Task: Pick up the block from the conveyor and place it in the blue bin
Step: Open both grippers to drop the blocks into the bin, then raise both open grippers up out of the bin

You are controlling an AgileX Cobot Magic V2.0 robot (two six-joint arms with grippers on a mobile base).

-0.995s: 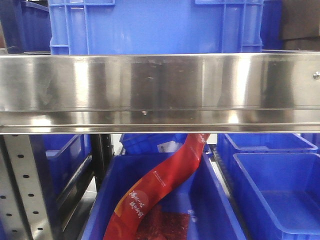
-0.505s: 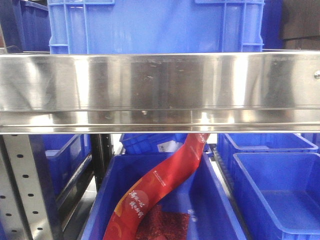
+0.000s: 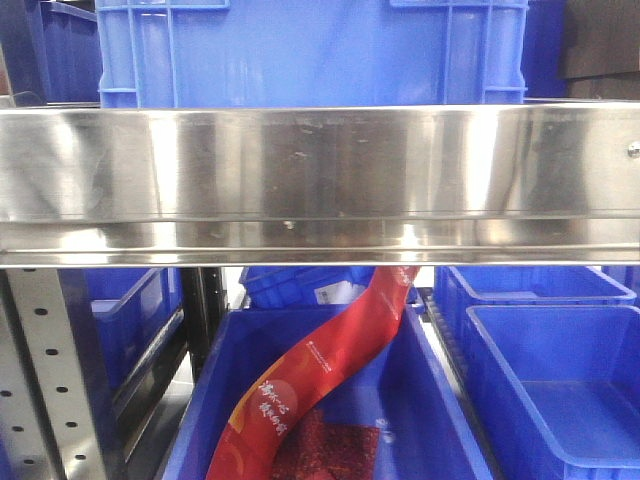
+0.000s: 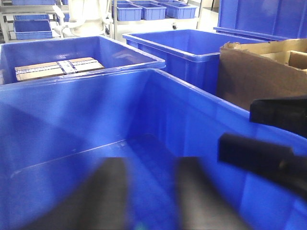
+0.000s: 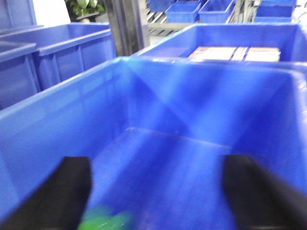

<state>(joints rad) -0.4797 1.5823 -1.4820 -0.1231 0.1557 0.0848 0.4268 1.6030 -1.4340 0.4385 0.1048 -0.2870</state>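
Observation:
In the right wrist view my right gripper [image 5: 157, 160] hangs open over a blue bin [image 5: 158, 91], its dark fingers [image 5: 72, 187] far apart. A blurred green thing [image 5: 103, 220], possibly the block, shows at the bottom edge beside the left finger, not gripped. In the left wrist view my left gripper [image 4: 151, 163] is open above a blue bin [image 4: 72, 115], with bin floor and a small green thing at the bottom edge between its blurred fingers [image 4: 110, 191]. A black arm part [image 4: 259, 153] reaches in from the right. The conveyor is out of view.
A steel rail [image 3: 320, 180] crosses the front view, with a blue crate [image 3: 310, 50] above and blue bins [image 3: 550, 380] below. One bin holds a red packet [image 3: 330, 370]. Beside the left bin stand a cardboard box [image 4: 259, 72] and a bin holding a taped carton [image 4: 57, 68].
Only the reflections on the steel rail have shifted a little in the front view. Bins and red packet stay put.

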